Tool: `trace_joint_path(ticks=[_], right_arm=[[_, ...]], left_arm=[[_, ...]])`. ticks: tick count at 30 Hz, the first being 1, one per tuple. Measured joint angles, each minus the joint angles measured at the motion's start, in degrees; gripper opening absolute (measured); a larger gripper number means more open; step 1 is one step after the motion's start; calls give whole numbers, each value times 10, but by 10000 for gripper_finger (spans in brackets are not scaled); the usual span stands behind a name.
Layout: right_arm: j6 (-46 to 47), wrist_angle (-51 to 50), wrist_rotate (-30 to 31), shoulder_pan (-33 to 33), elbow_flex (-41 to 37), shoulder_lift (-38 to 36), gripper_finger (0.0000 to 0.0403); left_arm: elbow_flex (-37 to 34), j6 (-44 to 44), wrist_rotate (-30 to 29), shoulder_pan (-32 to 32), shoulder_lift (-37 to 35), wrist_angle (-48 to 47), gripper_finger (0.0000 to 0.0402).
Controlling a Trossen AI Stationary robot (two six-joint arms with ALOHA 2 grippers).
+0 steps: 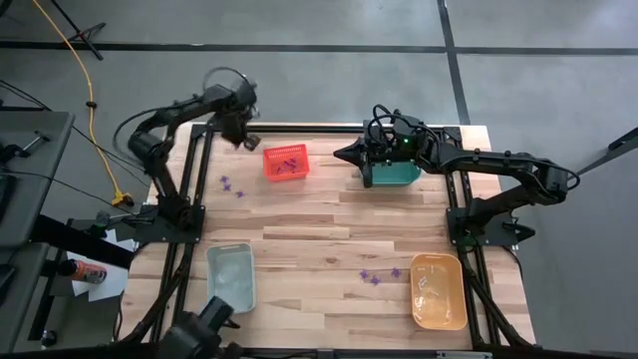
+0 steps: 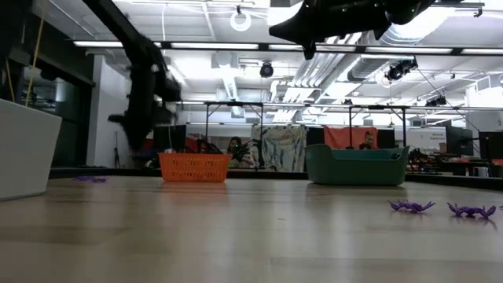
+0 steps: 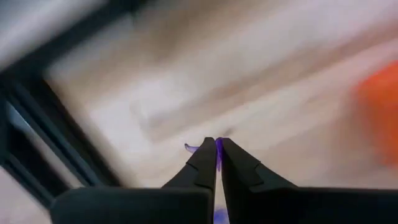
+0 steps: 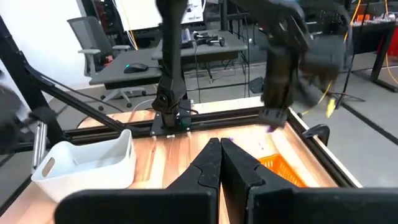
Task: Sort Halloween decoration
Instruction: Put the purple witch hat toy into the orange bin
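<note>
High view: the left gripper (image 1: pixel 247 140) hangs beside the red bin (image 1: pixel 286 163); the right gripper (image 1: pixel 344 154) is closed, empty. Low view: purple trinkets (image 2: pixel 410 206) lie on the table (image 2: pixel 251 236). Left wrist view: closed jaws pinch a trinket (image 3: pixel 217 151).

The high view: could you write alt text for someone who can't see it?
Seen from above, two dark robot arms work over a wooden table: the left claw is beside a red bin holding purple trinkets, the right claw by a green bin. More purple trinkets lie loose, and a white bin and an orange bin sit nearer the front.
</note>
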Motion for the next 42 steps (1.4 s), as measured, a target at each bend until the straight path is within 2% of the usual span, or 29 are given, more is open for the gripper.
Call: trace_joint_path(ticks=[3, 5, 10, 14, 17, 20, 25, 31, 38, 40, 42], right_arm=[[-6, 5, 0, 0, 0, 0, 0], [-10, 6, -1, 0, 0, 0, 0], [1, 29, -28, 0, 0, 0, 0], [24, 74, -59, 1, 0, 0, 0], [61, 111, -86, 4, 0, 0, 0], [76, 128, -100, 15, 0, 0, 0], [70, 120, -103, 36, 0, 0, 0], [70, 116, -75, 42, 0, 0, 0], [70, 116, -72, 42, 0, 0, 0], [71, 116, -71, 42, 0, 0, 0], [71, 116, -67, 41, 0, 0, 0]], left_arm=[[-20, -3, 59, -8, -100, 78, 0], [-53, -14, 118, -26, -176, 148, 0], [-166, -61, 216, -117, -363, 351, 0], [-258, -119, 233, -220, -475, 519, 0], [-311, -153, 226, -300, -525, 650, 0], [-336, -168, 202, -373, -539, 740, 0], [-336, -142, 177, -442, -521, 782, 0], [-336, -136, 188, -448, -505, 788, 0], [-336, -136, 197, -447, -505, 788, 0], [-329, -131, 168, -440, -503, 770, 0], [-301, -108, 125, -417, -484, 706, 0]])
